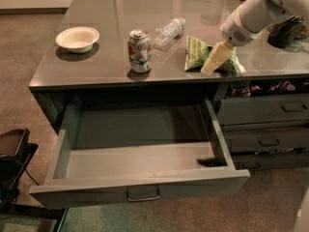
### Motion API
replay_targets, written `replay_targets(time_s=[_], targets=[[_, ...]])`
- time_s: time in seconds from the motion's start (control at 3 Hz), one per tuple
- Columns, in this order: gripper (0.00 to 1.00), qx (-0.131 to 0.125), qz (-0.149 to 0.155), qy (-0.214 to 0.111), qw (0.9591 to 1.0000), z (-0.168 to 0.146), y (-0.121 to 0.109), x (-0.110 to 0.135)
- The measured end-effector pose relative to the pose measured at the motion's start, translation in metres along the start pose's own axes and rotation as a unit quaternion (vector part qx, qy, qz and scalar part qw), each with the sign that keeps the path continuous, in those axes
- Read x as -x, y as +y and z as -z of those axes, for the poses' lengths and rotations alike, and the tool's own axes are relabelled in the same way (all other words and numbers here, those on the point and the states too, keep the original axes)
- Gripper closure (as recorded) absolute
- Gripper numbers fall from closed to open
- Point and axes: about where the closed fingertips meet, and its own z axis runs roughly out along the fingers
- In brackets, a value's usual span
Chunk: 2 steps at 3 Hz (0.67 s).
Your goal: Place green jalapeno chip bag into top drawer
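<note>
The green jalapeno chip bag (197,53) lies crumpled on the grey countertop, right of the middle, partly hidden behind my gripper. My gripper (214,61) hangs from the white arm at the upper right, its pale fingers pointing down and left, right in front of the bag and touching or nearly touching it. The top drawer (140,183) is pulled wide open below the counter, and its inside holds nothing.
A soda can (139,51) stands left of the bag, a clear plastic bottle (170,32) lies behind it, and a white bowl (77,38) sits at the left. Narrower stacked drawers (263,111) are at the right. A dark object (13,158) stands on the floor at the left.
</note>
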Motion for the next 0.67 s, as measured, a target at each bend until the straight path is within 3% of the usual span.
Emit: replay_targets(time_s=[0.67], targets=[[0.00, 0.018, -0.001, -0.011, 0.9998, -0.035, -0.001, 0.005]])
